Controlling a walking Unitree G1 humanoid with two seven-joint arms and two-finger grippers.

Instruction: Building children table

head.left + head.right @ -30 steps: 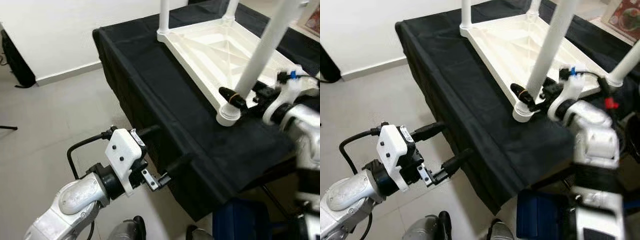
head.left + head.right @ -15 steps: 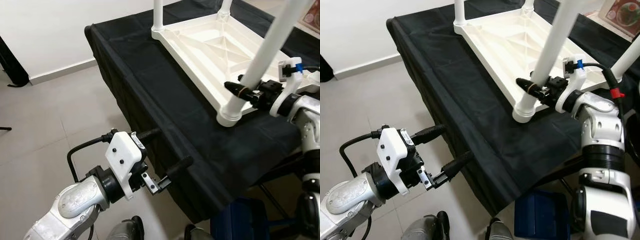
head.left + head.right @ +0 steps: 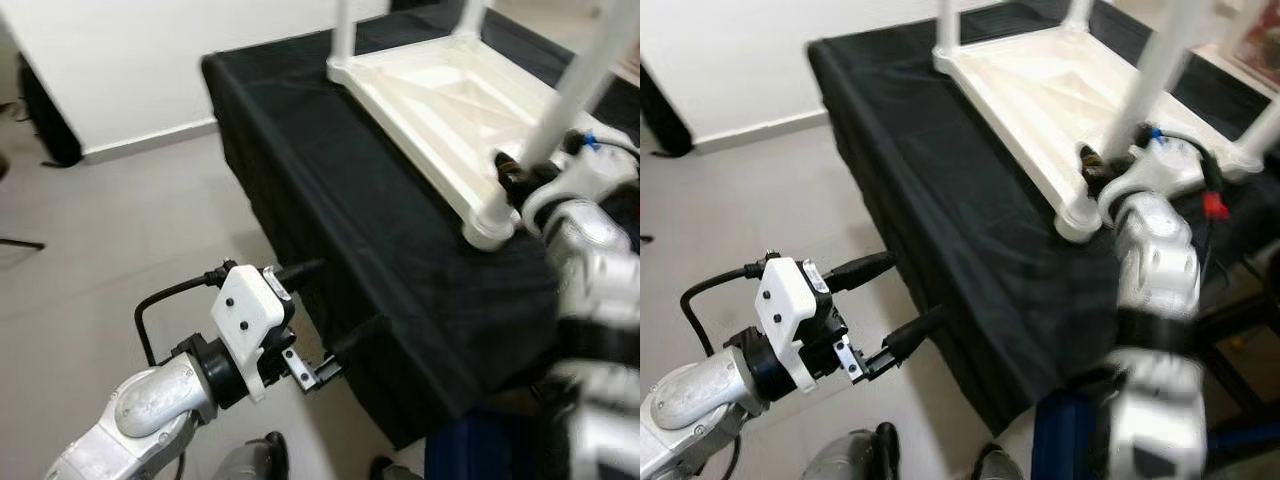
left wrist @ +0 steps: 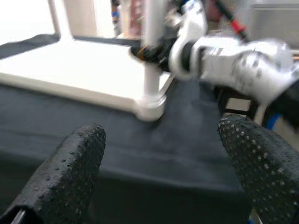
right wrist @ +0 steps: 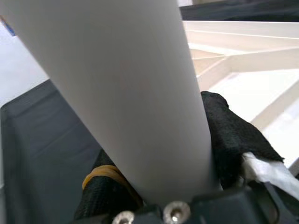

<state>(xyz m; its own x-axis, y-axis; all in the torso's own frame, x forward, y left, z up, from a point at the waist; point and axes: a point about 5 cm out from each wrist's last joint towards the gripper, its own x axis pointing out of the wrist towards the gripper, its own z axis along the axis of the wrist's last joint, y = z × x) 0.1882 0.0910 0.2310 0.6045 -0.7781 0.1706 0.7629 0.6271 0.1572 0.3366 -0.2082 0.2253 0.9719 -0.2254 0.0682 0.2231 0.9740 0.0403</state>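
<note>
A white plastic children's table point(image 3: 440, 85) lay upside down on a workbench draped in black cloth point(image 3: 330, 190), its legs pointing upward, as the humanoid robot stood at the bench's corner. The right gripper point(image 3: 512, 178) was clamped around the nearest table leg point(image 3: 1145, 90) just above the round socket point(image 3: 487, 228) where the leg met the tabletop's corner; in the right wrist view the white tube sat squeezed between the two black fingers point(image 5: 229, 135), one of them banded with a yellow ring. The right arm point(image 3: 1155, 250) appeared smeared by motion blur in both head views. The left gripper point(image 3: 875, 310) hung in front of the bench edge, over the pale tiled floor point(image 3: 120, 230), touching nothing; its two dimpled black fingers point(image 4: 70, 172) stood wide apart and empty, framing the leg socket and the right arm beyond them. A white housing point(image 3: 245, 315) and a looping black cable point(image 3: 165, 300) sat on the left wrist. A white wall with a pale skirting board point(image 3: 150, 140) ran behind the bench.
</note>
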